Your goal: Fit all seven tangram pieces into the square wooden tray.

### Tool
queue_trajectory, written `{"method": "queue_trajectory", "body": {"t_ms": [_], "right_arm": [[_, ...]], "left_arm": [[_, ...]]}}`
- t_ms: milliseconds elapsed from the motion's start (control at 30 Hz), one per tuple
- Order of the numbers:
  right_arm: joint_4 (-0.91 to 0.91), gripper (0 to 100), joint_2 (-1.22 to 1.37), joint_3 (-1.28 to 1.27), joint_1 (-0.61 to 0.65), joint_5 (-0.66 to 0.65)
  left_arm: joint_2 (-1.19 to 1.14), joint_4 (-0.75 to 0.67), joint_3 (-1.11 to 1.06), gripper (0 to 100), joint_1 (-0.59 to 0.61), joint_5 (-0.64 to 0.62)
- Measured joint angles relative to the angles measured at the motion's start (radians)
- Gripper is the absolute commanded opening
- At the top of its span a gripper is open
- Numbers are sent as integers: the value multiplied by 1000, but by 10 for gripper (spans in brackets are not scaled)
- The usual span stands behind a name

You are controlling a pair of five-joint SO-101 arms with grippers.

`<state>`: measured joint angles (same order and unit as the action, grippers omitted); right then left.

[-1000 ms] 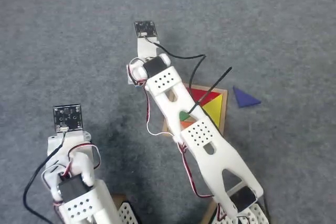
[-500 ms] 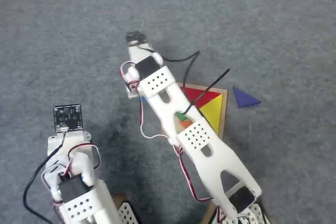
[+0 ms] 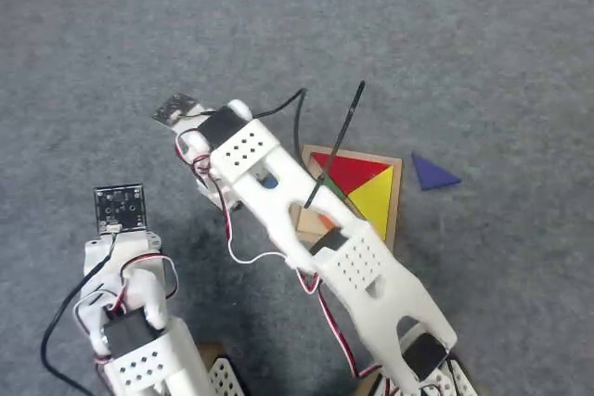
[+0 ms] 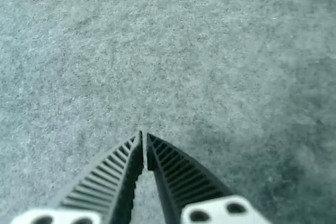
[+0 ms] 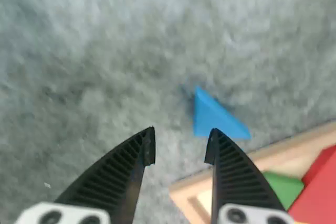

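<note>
The left tool (image 4: 144, 139) is seen from behind, over a desk (image 4: 210, 40) covered in grey carpet-like fabric. Its two dark ribbed fingers (image 4: 113, 174) are brought together, with the tips almost touching and only a thin slit left between them. Nothing is gripped. A shadow is cast on the fabric beside the tool.

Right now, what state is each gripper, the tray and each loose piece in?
left gripper: shut, empty, over bare carpet.
right gripper: open, empty, above the carpet near the light blue triangle.
light blue triangle: flat on the carpet, just outside the tray's corner.
dark blue triangle: flat on the carpet, outside the tray.
tray: partly filled, red piece and yellow piece seated inside.
</note>
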<state>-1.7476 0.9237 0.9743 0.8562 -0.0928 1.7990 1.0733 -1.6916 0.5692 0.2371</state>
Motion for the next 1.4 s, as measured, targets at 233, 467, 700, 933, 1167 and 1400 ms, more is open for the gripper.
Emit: {"method": "queue_trajectory", "body": {"t_ms": [233,467,700,933,1167,1400], "right_arm": [[2,190,-18,-48,-57,-37],[-6,288,-157,-127,-57,-347],[29,288,-293,-325,-57,-443],[359,290,-517,-802,-55,-451],[548,289,-559,-965,-54,-476],[583,288,-391,-848,-74,-480]], "left_arm": [[0,0,0,15,2,0],[0,0,0,15,0,0],[0,0,0,15,2,0],[0,0,0,15,2,0],[0,0,0,15,-2,0],[0,0,0,15,0,0]]}}
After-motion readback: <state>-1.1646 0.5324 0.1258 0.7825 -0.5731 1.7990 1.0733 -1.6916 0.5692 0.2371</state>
